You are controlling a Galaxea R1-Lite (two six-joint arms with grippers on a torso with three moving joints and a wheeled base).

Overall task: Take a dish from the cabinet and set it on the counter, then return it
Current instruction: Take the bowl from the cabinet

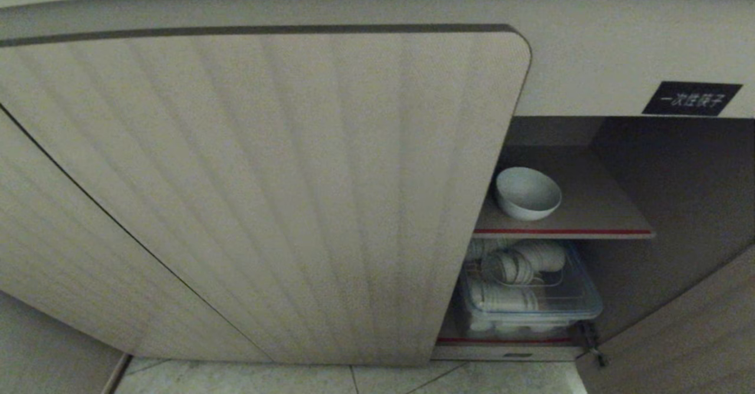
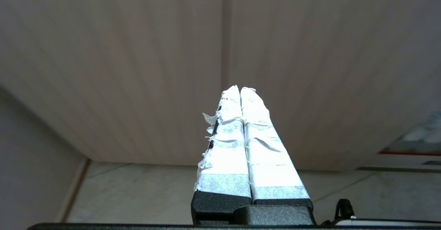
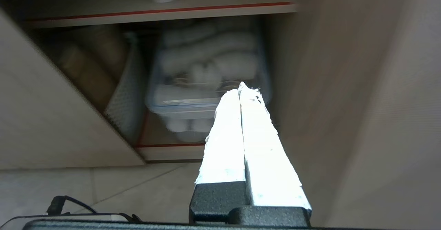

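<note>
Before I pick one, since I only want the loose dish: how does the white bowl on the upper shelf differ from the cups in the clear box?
The bowl sits alone and bare on the red-edged shelf; the cups are stacked lying sideways inside the clear box on the cabinet's bottom level. The bowl is wide and open; the cups narrower. Both are white.
</note>
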